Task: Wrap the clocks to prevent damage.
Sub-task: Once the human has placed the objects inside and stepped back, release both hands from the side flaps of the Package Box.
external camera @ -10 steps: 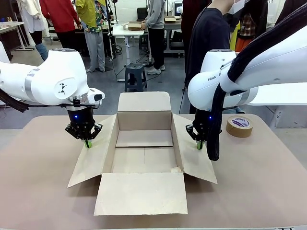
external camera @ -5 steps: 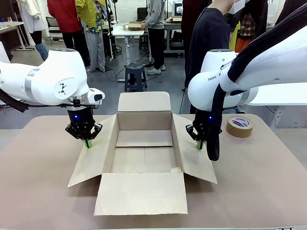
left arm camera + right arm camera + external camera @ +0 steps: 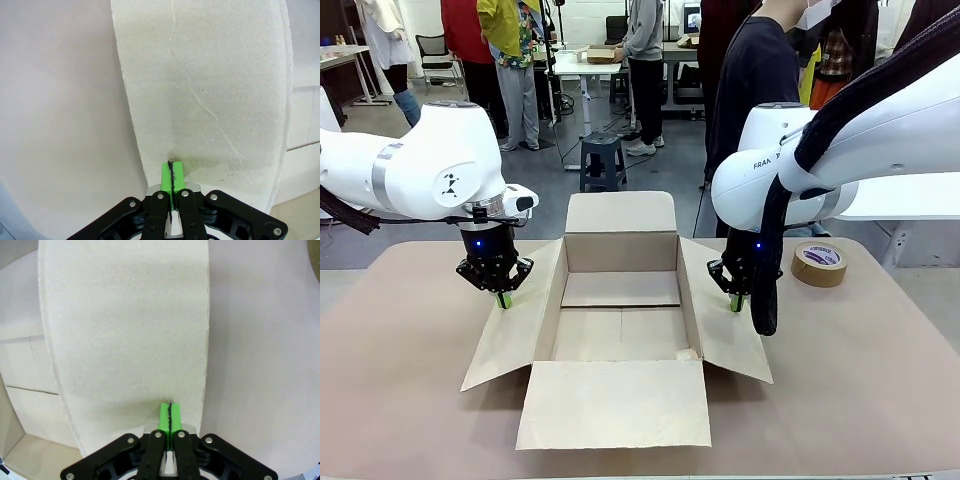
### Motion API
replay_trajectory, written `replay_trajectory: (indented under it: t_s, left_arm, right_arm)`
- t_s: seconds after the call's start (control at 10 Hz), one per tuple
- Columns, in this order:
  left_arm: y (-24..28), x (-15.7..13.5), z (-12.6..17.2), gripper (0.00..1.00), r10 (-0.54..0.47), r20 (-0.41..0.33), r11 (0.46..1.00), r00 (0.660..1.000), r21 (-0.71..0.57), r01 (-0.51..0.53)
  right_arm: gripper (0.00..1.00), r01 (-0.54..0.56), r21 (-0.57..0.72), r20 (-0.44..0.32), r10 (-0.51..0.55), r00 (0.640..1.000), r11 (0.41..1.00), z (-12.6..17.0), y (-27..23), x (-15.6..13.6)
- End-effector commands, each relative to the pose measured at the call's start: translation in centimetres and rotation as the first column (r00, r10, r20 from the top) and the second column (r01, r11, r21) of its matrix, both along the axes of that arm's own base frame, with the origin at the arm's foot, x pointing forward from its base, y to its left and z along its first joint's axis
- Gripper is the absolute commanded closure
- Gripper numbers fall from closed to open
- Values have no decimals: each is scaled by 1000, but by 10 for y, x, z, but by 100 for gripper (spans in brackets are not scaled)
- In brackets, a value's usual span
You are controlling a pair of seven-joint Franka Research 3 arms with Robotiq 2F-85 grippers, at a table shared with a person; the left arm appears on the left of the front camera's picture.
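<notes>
Open cardboard box point(image 3: 620, 250) mid table point(image 3: 860, 390), flaps spread left, right, near, far. Over the left flap point(image 3: 515, 335) the left gripper point(image 3: 503, 299), over the right flap point(image 3: 725, 340) the right gripper point(image 3: 736, 302). Tape roll point(image 3: 819, 262) on table far right, apart from box. Person point(image 3: 755, 70) behind far edge; stool point(image 3: 603, 160) farther back.

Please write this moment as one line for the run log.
left gripper: shut, tips on left box flap | right gripper: shut, tips on right flap | tape roll: on table

floor: grey point(image 3: 670, 185) | blue stool point(image 3: 603, 160) | white table point(image 3: 582, 66) | people standing
</notes>
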State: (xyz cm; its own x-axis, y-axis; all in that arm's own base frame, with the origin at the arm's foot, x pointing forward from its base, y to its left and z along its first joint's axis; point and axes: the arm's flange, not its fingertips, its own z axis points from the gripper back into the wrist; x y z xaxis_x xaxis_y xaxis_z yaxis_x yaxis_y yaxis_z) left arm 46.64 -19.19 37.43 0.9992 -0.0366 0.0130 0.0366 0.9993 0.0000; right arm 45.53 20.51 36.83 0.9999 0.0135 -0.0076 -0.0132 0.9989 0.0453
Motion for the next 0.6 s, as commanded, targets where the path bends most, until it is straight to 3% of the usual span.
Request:
replay_trajectory:
  t_s: [0.0,0.5]
  left_arm:
    - [1,-1,-1,100,3,-3,1000,1000,16,-3]
    - [1,-1,-1,100,3,-3,1000,1000,16,-3]
  right_arm:
    - [99,2,-1,-3,-2,1000,1000,-1,0,0]
    - [99,2,-1,-3,-2,1000,1000,-1,0,0]
